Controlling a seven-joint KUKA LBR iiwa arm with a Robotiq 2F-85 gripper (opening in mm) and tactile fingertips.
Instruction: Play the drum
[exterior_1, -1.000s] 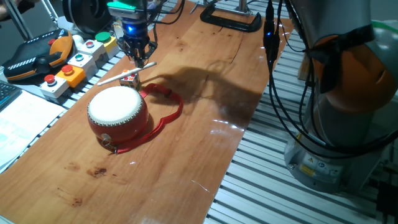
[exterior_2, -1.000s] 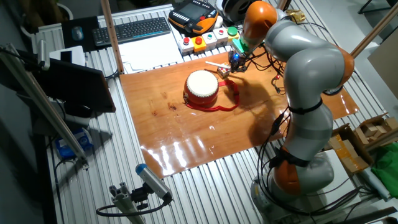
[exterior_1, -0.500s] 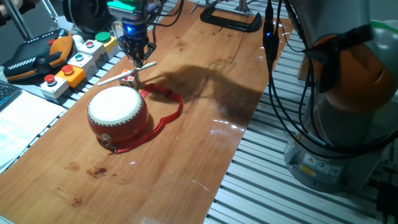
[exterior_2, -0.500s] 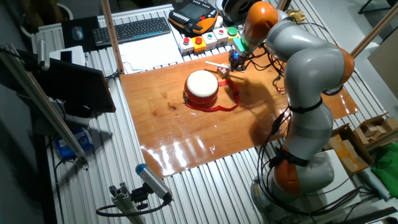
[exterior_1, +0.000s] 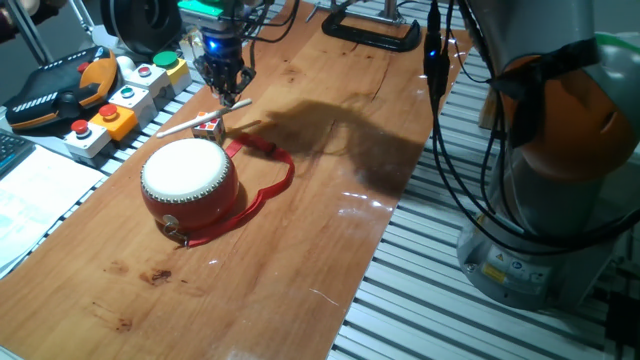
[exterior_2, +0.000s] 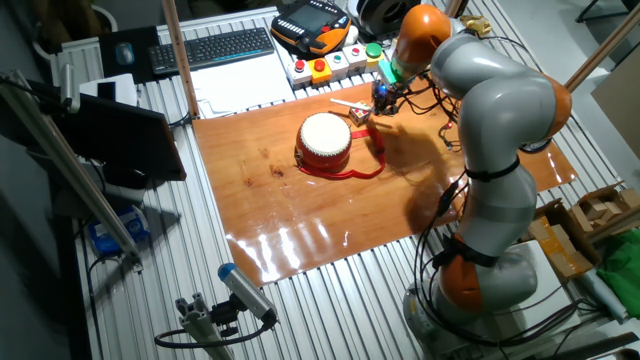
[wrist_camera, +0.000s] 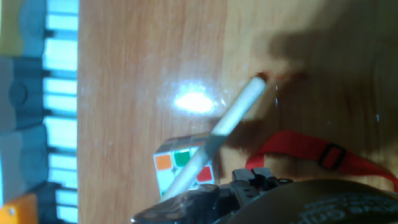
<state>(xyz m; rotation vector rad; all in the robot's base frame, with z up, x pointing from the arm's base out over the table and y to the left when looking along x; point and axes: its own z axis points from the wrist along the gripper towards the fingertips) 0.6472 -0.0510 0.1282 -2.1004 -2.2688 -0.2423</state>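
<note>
**Gripper at stick above far end of table; drum untouched at centre**

The fingers (exterior_1: 226, 88) were drawn close together at the raised end of the white stick (exterior_1: 196, 121), but whether they actually clamped it could not be established: one fixed view showed the tips meeting the stick's end, and the hand view showed only dark finger hardware along the bottom edge.

The arm (exterior_2: 497, 130) reached from its base at the table's side across to the far end of the wooden table (exterior_1: 330, 140).

The drum (exterior_1: 189, 179) stood upright near the middle of the table, cream skin facing up, red body below. Its red strap (exterior_1: 262, 185) lay in a loop on the wood beside it, running toward the gripper (exterior_1: 229, 97).

The stick lay slanted just beyond the drum, its free end toward the button box (exterior_1: 118, 100) at the table edge. In the hand view the stick (wrist_camera: 219, 131) crossed over the small multicoloured cube (wrist_camera: 176, 169), which sat on the wood next to the strap (wrist_camera: 314, 155). The cube (exterior_1: 208, 128) stood close to the drum's far rim, apart from it.
</note>
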